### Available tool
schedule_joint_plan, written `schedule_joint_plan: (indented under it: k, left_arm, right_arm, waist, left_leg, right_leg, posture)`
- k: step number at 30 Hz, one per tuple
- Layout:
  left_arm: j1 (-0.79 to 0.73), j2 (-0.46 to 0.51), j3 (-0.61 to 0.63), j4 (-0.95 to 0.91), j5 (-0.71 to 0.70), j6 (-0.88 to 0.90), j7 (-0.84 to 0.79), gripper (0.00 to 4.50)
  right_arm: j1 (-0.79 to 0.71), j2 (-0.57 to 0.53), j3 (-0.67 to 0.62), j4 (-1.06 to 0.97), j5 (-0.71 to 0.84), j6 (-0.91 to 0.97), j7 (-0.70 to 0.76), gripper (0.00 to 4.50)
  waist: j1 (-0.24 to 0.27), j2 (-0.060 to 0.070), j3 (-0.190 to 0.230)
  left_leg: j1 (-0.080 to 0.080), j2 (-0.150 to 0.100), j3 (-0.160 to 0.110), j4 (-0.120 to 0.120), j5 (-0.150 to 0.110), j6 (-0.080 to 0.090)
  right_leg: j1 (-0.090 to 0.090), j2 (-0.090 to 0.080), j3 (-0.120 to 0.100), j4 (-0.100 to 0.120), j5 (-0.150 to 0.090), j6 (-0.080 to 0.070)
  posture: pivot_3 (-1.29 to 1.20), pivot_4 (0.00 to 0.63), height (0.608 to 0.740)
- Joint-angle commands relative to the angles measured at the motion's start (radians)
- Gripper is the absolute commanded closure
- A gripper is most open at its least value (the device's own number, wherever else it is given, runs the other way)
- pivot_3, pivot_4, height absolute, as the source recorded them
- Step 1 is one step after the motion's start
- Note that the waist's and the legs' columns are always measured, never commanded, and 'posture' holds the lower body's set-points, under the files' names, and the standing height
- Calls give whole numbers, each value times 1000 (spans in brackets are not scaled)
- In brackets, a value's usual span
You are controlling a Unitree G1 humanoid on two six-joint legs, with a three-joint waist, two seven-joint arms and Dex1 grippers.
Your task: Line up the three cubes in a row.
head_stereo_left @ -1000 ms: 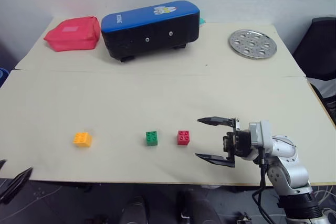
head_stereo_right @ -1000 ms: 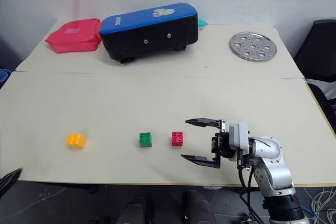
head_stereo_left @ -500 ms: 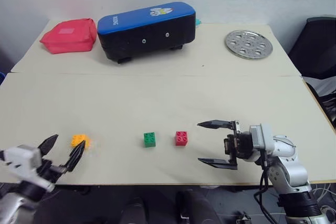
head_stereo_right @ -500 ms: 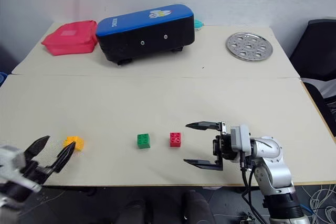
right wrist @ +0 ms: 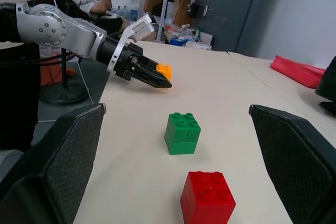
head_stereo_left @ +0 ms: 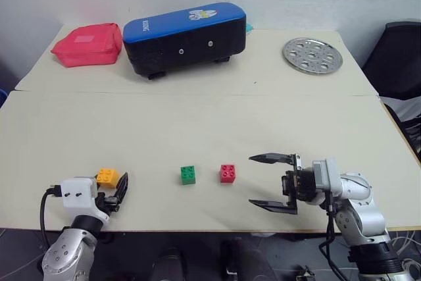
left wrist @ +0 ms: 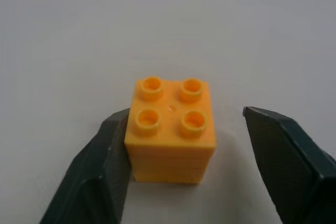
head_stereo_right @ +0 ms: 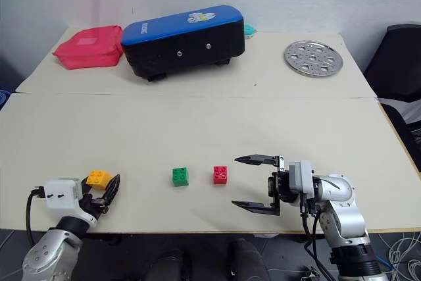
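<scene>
Left wrist view: orange-yellow brick [left wrist: 170,129] upright, studs up.

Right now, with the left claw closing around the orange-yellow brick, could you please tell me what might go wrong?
In the left wrist view one finger touches the small orange-yellow studded plastic brick while the other stands apart, so the left claw may shove or twist it. The brick sits near the cream table's front edge and could slide off.

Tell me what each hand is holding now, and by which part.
Neither holds anything. The left hand straddles the orange-yellow studded plastic brick: one finger touches a side, the other stands apart. The right hand is open.
</scene>
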Motion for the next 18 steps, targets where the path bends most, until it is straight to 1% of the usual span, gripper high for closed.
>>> schedule_joint_plan:
  k: [1, 3, 4, 7, 8, 10, 12, 14, 15, 18]
  left_arm:
    - [15, 60, 13, -9, -23, -50, -70, 2278]
    - [-5, 141, 45, 23, -73, -94, -179, 2903]
    - [-16, 198, 48, 45, -104, -110, -264, 3013]
    - [-61, 388, 30, 139, -159, -195, -543, 3013]
    - [-90, 470, 6, 190, -152, -238, -651, 3013]
    - [-162, 599, -56, 303, -107, -324, -804, 3013]
    - [-277, 693, -145, 445, -56, -432, -943, 3013]
    - [-418, 729, -230, 571, -47, -487, -1064, 3013]
    - [-486, 728, -266, 621, -52, -494, -1111, 3013]
    - [-614, 714, -331, 743, -55, -523, -1208, 3013]
  right_arm:
    - [11, 5, -13, -13, 5, -24, -10, 0]
    - [17, 1, -17, -6, 2, -32, -13, 0]
    - [20, -1, -18, -3, 0, -34, -16, 0]
    - [23, -8, -22, 0, -4, -35, -21, 0]
    - [22, -12, -25, 3, -4, -36, -20, 0]
    - [19, -21, -34, 9, -4, -36, -18, 0]
    - [15, -35, -44, 19, -2, -39, -8, 0]
    - [20, -57, -56, 23, -1, -43, 2, 0]
    - [24, -68, -61, 21, 0, -43, 3, 0]
    - [42, -91, -75, 6, 1, -40, -2, 0]
  waist:
    - [0, 0, 0]
    - [1, 0, 0]
    - [1, 0, 0]
    - [2, 1, 1]
    - [3, 2, 1]
    - [4, 3, 2]
    - [3, 7, 3]
    - [3, 10, 4]
    - [4, 11, 4]
    - [2, 11, 4]
  left_leg:
    - [0, 0, 0, 0, 0, 0]
    - [0, 0, 0, 0, 0, 0]
    - [0, 0, 0, 0, 0, 0]
    - [0, 0, 0, 0, 1, -1]
    - [0, 0, 0, 0, 1, -1]
    - [0, 0, -1, 0, 1, -1]
    - [0, 0, 0, 0, 1, -1]
    - [-1, -1, 0, 0, 1, -1]
    - [-1, -1, 0, -1, 1, -1]
    - [-2, 0, 1, -1, 1, -1]
  right_leg:
    - [0, 0, 0, 0, 0, 0]
    - [0, 0, 0, 0, 0, 0]
    - [0, 0, 0, 0, 0, 0]
    - [0, 0, -1, 1, -1, -2]
    - [0, -1, -1, 0, -1, -2]
    - [-1, -1, -2, 1, -2, -3]
    - [0, -2, -2, 0, -2, -4]
    - [-1, -3, -2, 0, -2, -4]
    - [-1, -3, -2, 0, -2, -3]
    - [-3, -1, -2, 1, -1, -2]
  posture:
    - [0, 150, 740]
    - [0, 150, 740]
    - [0, 150, 740]
    - [0, 150, 740]
    - [0, 150, 740]
    - [0, 150, 740]
    - [0, 150, 740]
    - [0, 150, 740]
    - [0, 150, 740]
    - [0, 150, 740]
